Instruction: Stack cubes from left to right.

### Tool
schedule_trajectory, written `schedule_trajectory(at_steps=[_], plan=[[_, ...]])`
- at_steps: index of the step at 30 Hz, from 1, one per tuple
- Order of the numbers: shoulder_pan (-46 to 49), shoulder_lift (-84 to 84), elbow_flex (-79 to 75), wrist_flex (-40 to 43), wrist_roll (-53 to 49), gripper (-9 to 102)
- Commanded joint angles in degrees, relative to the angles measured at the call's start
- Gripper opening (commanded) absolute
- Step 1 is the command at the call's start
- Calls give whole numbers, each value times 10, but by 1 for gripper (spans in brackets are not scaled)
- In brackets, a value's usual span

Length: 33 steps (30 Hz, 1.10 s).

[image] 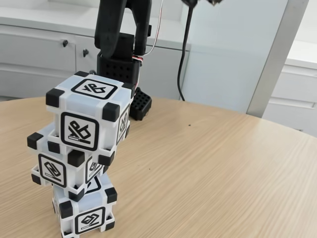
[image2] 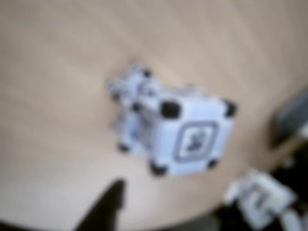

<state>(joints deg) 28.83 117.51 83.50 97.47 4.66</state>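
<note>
Three cubes stand stacked on the wooden table (image: 213, 163) at the front left of the fixed view. The top cube (image: 91, 111) sits turned and shifted right over the middle cube (image: 67, 161), which overhangs the bottom cube (image: 86, 210). The blurred wrist view looks down on the top cube (image2: 190, 134), with a lower cube (image2: 132, 91) peeking out at its upper left. A dark fingertip (image2: 103, 207) of my gripper enters from the bottom edge, apart from the stack. Nothing is held. The jaws' spacing is not visible.
The black arm base (image: 116, 64) stands behind the stack, with a black perforated block (image: 141, 104) beside it and a cable (image: 183, 54) hanging down. White cabinets line the back. Bare table spreads to the right.
</note>
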Motion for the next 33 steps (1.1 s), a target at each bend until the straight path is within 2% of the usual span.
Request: schedule_trajectory(at_steps=[1,6,14,20,24,33], plan=[[-3,44,-18,1,30,54],[-34,104,-18,-4,78,50],[-164,178,-18,-4,104,21],[-209,206,-17,-5,81,12],[-241,239,-16,-5,36,0],[-294,352,59,-10,-4,0]])
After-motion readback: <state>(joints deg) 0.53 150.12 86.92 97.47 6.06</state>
